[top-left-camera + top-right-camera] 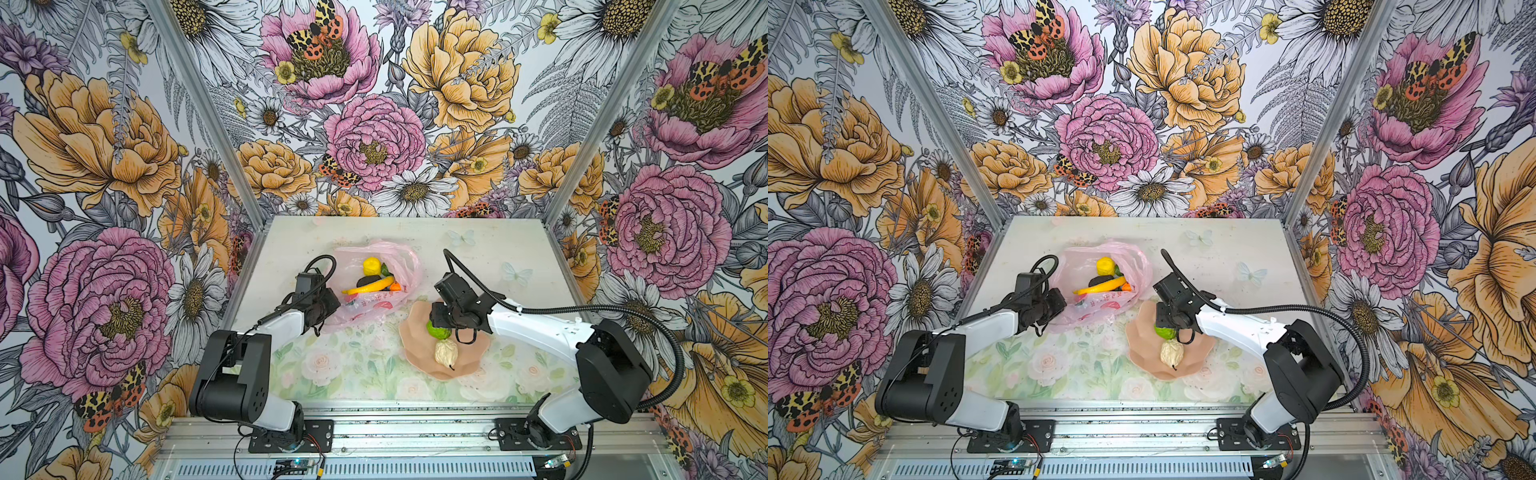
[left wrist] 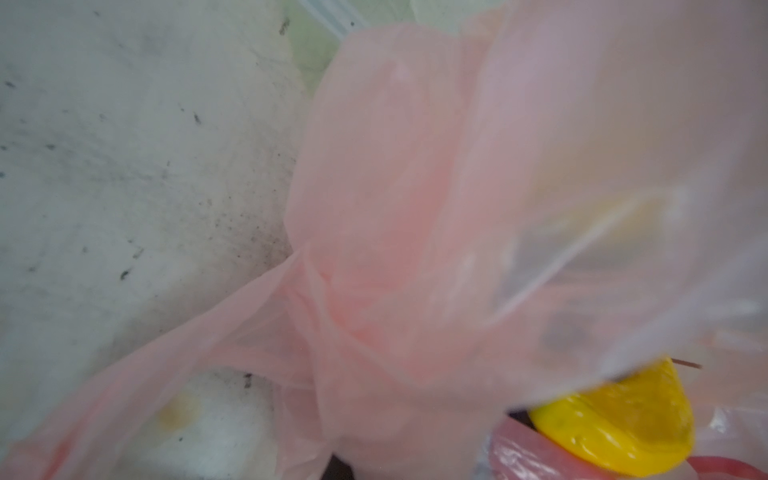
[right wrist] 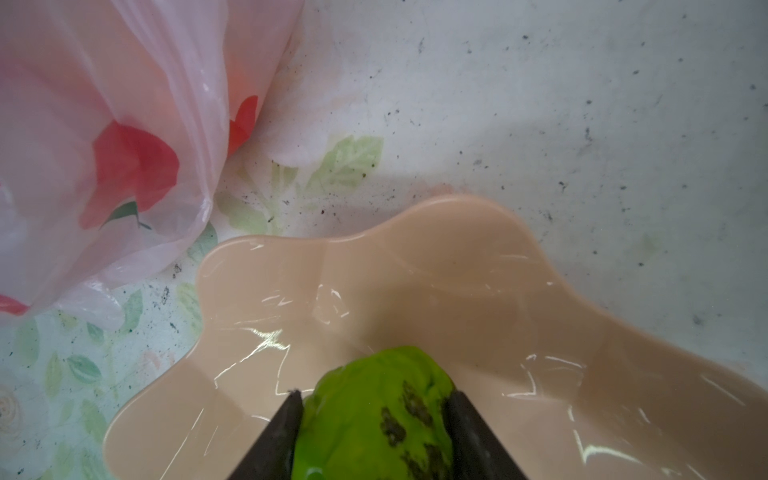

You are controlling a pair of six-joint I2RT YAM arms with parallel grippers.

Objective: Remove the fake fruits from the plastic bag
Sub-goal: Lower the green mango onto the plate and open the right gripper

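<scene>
Two fruits at plate [image 1: 415, 355], right of centre: right gripper [image 3: 374, 395] half-open, clamping lime [image 1: 438, 331]; pear [image 1: 446, 352] beside. Left gripper [image 1: 329, 309] pinched shut on bag [image 1: 374, 308] edge.

Both top views look steeply down, sharing my whole floral table [image 1: 498, 249]; my close wrist cameras both catch the thin pink plastic bag [image 2: 395, 208].
</scene>
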